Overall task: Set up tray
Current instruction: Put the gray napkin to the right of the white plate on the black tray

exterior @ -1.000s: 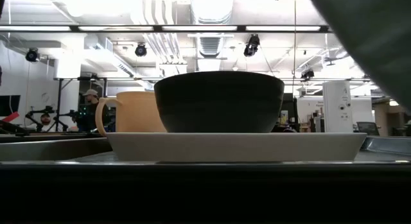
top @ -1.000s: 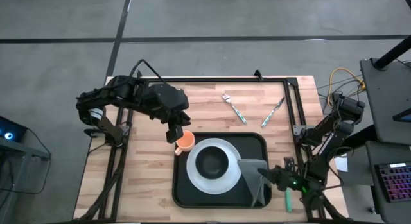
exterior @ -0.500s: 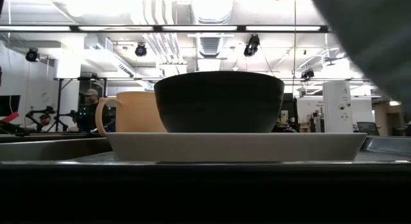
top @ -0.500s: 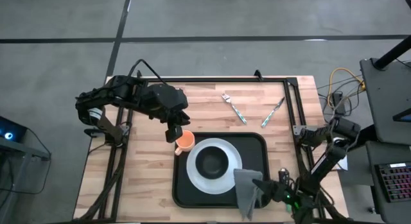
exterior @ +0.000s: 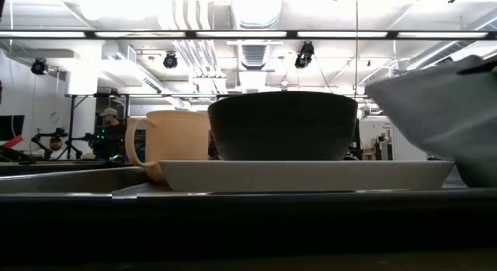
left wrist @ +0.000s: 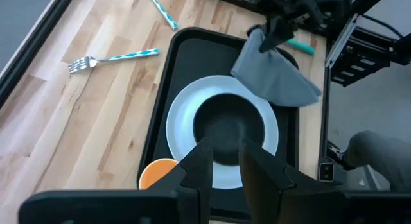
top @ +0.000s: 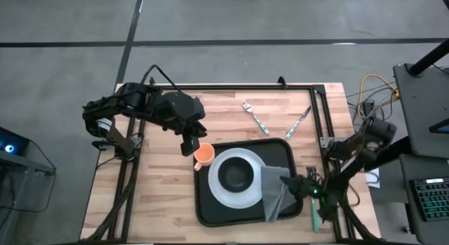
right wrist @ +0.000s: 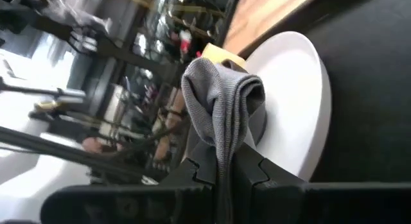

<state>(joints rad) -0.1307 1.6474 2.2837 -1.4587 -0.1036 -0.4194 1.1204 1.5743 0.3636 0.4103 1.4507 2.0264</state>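
Observation:
The black tray (top: 282,155) lies on the near middle of the wooden table. On it sits a white plate (top: 219,187) carrying a black bowl (top: 236,175). An orange cup (top: 203,155) stands at the tray's far-left corner. My right gripper (top: 293,183) is shut on a grey folded cloth (top: 273,194) over the tray's right part, beside the plate. My left gripper (top: 188,148) hovers open above the table just beyond the cup and touches nothing. From the left wrist the tray (left wrist: 169,68), plate (left wrist: 182,118) and cloth (left wrist: 277,75) all show. My right gripper pinches a bunched fold of the cloth (right wrist: 223,144) between its two fingers, with several layers gathered. The fingers come in low from the table's right side. The cloth hangs below and beside them (exterior: 439,116) over the tray; whether its lower end touches the tray I cannot tell.
A fork (top: 256,118) and a knife (top: 298,123) with teal handles lie on the far part of the table. A green-handled item (top: 314,218) lies at the table's near-right edge. Bare wood (top: 151,196) stretches left of the tray. A person (exterior: 110,131) stands in the room behind.
My right gripper carried the cloth toward the near edge, then back toward the far side, beside the plate. The tray with the plate and bowl slid a little toward the table's right, and the cup shifted with it. In the low view the cloth now hangs lower.

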